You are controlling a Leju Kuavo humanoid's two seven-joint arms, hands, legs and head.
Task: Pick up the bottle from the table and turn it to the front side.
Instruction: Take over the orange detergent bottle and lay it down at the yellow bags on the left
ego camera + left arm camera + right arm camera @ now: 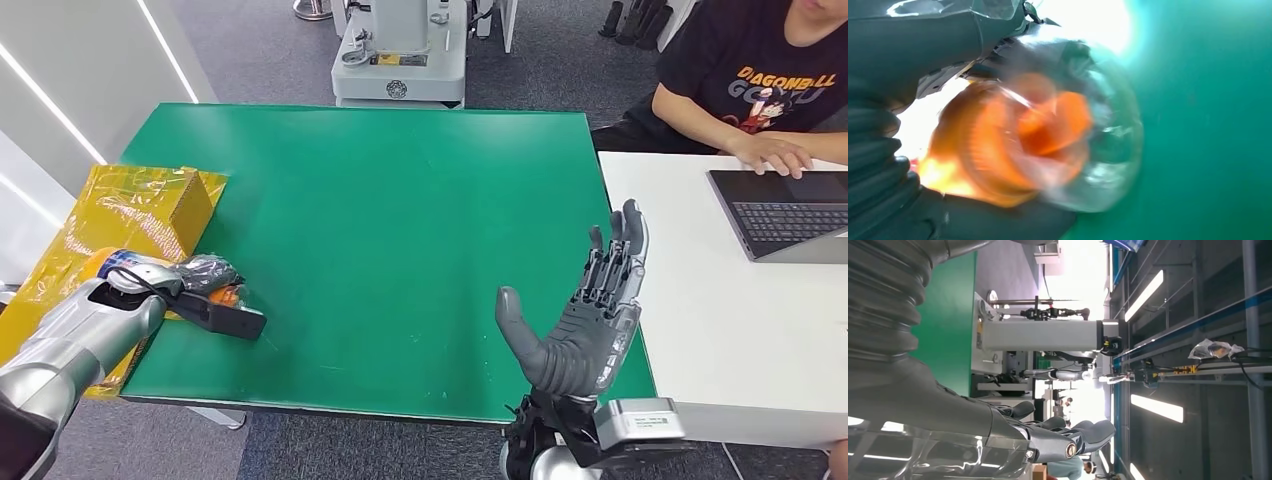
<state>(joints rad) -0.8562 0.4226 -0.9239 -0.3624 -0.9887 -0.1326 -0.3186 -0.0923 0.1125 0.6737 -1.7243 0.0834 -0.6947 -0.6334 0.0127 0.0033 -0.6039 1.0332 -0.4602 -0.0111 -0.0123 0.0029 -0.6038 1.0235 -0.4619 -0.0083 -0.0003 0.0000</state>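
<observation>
The left hand (195,280) grips the bottle (1048,145); turn it slowly, grip tight. The right hand (585,320) is wide open, holding nothing.

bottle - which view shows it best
The left wrist view: the bottle fills it close up, clear body and orange inside, though blurred. The head view shows only an orange bit under the left hand.

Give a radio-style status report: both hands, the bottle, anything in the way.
Left hand grips bottle at table's left edge. Right hand open, raised, fingers apart. Yellow box close by left hand; nothing blocking.
</observation>
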